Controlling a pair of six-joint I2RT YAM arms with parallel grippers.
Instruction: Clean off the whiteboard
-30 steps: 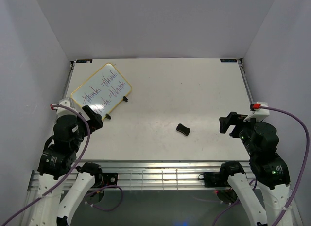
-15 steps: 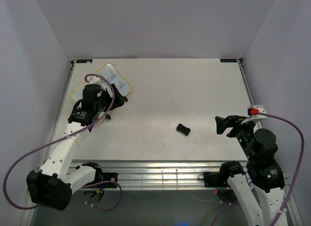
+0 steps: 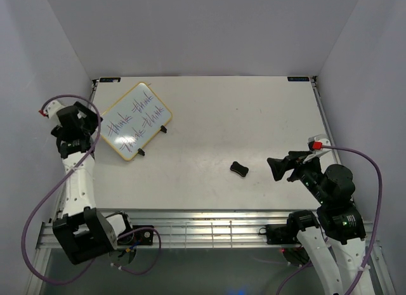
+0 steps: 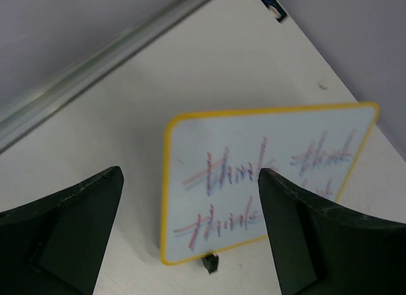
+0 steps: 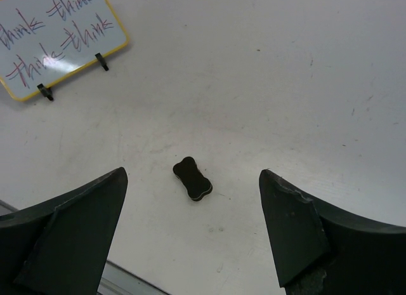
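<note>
judging from the writing, the task is not begun: red-purple words fill the whiteboard (image 3: pixel 133 120), which stands at the far left of the counter (image 3: pixel 254 111). the eraser (image 3: pixel 239 169) lies alone near the middle, touched by nothing. the left end effector (image 4: pixel 189 177) hovers beside the board, spread wide and empty. the right end effector (image 3: pixel 276 169) is also released, aimed toward the eraser but apart from it.

The whiteboard (image 3: pixel 134 120) carries red-purple handwriting in 2 lines. Each line reads "think think". The far-edge table labels (image 3: pixel 298 78) are illegible.
</note>
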